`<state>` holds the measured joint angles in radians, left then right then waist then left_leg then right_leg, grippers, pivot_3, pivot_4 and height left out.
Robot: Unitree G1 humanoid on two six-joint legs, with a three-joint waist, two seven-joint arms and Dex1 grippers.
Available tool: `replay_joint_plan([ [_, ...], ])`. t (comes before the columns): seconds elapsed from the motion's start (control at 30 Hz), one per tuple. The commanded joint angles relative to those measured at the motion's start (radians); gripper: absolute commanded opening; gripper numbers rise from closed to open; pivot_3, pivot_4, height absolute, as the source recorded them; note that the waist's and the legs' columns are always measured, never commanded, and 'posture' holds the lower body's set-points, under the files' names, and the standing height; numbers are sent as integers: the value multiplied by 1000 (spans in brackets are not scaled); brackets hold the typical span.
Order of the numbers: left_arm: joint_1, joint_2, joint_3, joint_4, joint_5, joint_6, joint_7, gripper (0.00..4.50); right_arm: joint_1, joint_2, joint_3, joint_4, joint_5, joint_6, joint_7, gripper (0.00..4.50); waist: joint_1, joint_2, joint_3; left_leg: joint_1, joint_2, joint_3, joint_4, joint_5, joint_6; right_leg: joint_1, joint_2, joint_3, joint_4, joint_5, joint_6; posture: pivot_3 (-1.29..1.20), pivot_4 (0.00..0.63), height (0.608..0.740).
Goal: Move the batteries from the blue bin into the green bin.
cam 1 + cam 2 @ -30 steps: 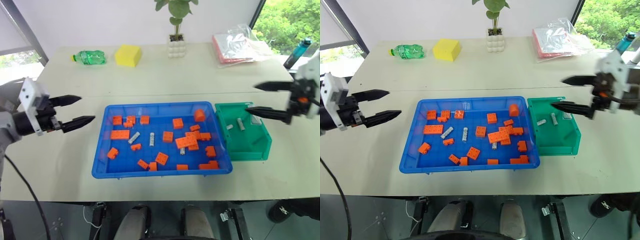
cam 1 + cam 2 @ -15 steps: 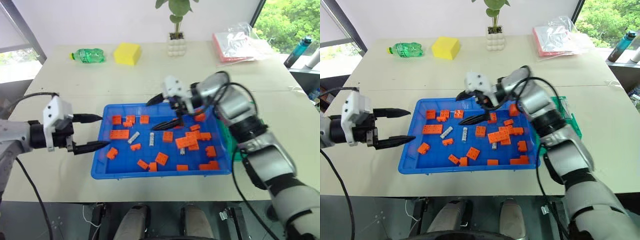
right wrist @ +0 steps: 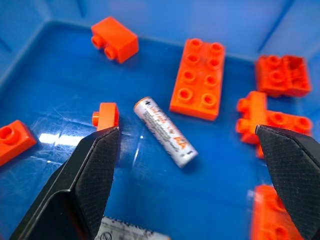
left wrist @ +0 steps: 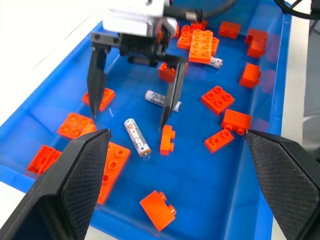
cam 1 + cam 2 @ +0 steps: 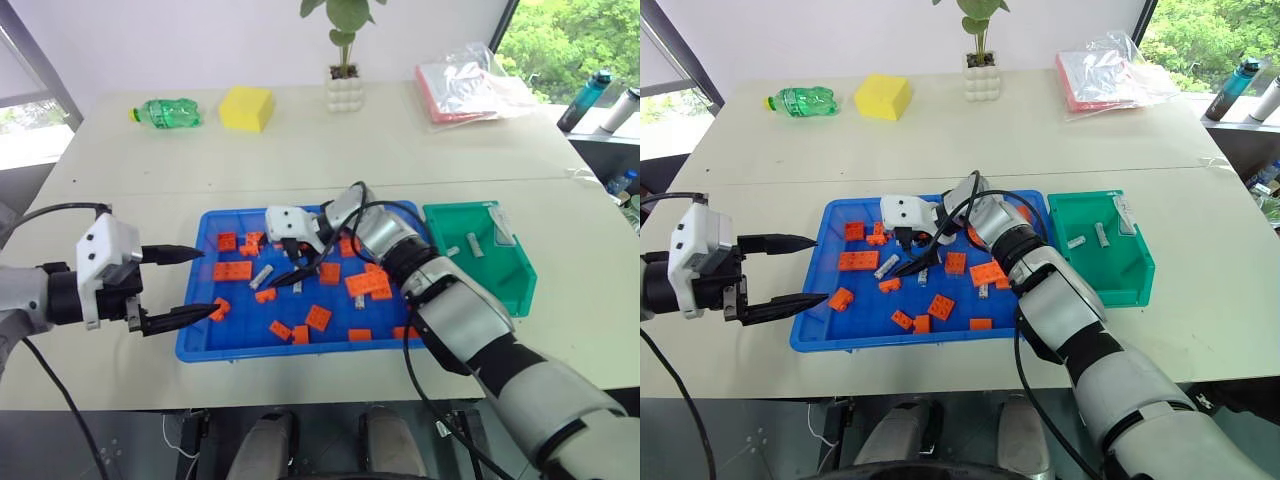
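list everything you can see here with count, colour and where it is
blue bin: one, blue, table centre
bricks: many, orange, scattered in the blue bin
batteries: three visible, silver, in the blue bin among the bricks
green bin: one, green, right of the blue bin, holding two more batteries
bottle: one, green, lying far left
sponge: one, yellow, beside the bottle
plant pot: one, white, far centre
plastic bag: one, clear over pink, far right
left claw: open, at the blue bin's left rim
right claw: open, over a battery
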<state>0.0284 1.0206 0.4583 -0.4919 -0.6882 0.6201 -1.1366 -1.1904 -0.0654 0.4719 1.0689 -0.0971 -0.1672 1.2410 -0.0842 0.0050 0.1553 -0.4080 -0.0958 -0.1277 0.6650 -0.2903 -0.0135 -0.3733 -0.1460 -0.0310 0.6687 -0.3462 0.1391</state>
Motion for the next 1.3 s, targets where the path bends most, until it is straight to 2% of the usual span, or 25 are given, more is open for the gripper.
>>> replay_joint_plan([
  [0.03, -11, 8, 40, -7, -11, -7, 15, 4500, -3, 22, -21, 6, -18, -49, -9, 4465, -7, 0, 0, 0, 0, -2, 0, 0, 0, 0, 1, 0, 0, 0, 0, 0, 150, 726],
  [0.23, -73, 18, 10, 28, -12, -6, 26, 4500, 32, 36, -22, 7, -51, -88, -27, 4465, -18, 0, 0, 0, 0, -8, 0, 1, -2, 0, 4, 1, 0, 0, 0, 0, 150, 726],
  [0.27, -86, 18, 1, 36, -10, -7, 27, 4500, 38, 37, -24, 4, -54, -91, -25, 3953, -18, 0, 0, 0, 0, -9, 0, 1, -2, 0, 4, 1, 0, 0, 0, 0, 150, 726],
  [0.3, -97, 17, -6, 44, -6, -9, 27, 4500, 43, 37, -25, 1, -56, -93, -21, 3648, -19, 0, 0, 0, 0, -9, 0, 1, -2, 0, 5, 1, 0, 0, 0, 0, 150, 726],
  [0.4, -118, 15, -23, 58, 1, -15, 25, 4500, 59, 36, -26, -18, -57, -93, -3, 2029, -22, 0, 0, 0, 1, -10, -1, 1, -3, 1, 5, 2, 0, 0, 0, 0, 150, 726],
  [0.47, -127, 13, -32, 63, 3, -17, 24, 4500, 68, 33, -25, -31, -58, -91, 6, 1226, -22, 0, 0, 0, 1, -11, -1, 1, -3, 1, 6, 2, 0, 0, 0, 0, 150, 726],
  [0.53, -139, 11, -45, 72, 6, -22, 24, 4500, 74, 26, -30, -53, -54, -81, 12, 198, -22, 0, 0, 0, 1, -11, -1, 1, -3, 1, 6, 2, 0, 0, 0, 0, 150, 726],
  [0.73, -173, 0, -98, 103, 22, -50, 15, 4500, 118, -36, -73, -202, -11, 11, 47, 198, -17, 0, 0, 0, 1, -12, -1, 2, -3, 1, 6, 2, 1, 0, 0, 0, 150, 726],
  [0.87, -189, -25, -137, 110, 26, -64, 20, 4500, 198, -132, -138, -485, 55, 189, 61, 198, -12, 0, 0, 0, 1, -12, 0, 2, -3, 3, 6, 2, 1, 0, 0, 0, 150, 726],
  [1.03, -200, -81, -187, 102, 34, -75, 50, 4500, 316, -289, -325, -949, 194, 609, -38, 198, -3, 0, 0, -2, 0, -11, 0, 2, -3, 2, 5, 2, 9, 0, 0, 0, 150, 726],
  [1.1, -204, -108, -213, 95, 43, -82, 66, 4500, 392, -418, -474, -1112, 253, 783, -79, 198, 13, 0, 0, -2, 0, -11, 1, 2, -3, 1, 4, 2, 11, 0, 0, 0, 150, 726],
  [1.2, -212, -141, -240, 94, 51, -90, 84, 4500, 515, -602, -652, -1238, 286, 932, -132, 198, 45, 0, 0, -2, -3, -11, 1, 2, -3, 1, 1, 3, 11, 0, 0, 0, 150, 726],
  [1.3, -236, -163, -266, 104, 56, -94, 94, 4500, 638, -732, -781, -1293, 313, 1017, -165, 198, 56, 0, 0, -2, -9, -9, 1, 2, -2, 1, -5, 3, 10, 0, 0, 0, 150, 726],
])
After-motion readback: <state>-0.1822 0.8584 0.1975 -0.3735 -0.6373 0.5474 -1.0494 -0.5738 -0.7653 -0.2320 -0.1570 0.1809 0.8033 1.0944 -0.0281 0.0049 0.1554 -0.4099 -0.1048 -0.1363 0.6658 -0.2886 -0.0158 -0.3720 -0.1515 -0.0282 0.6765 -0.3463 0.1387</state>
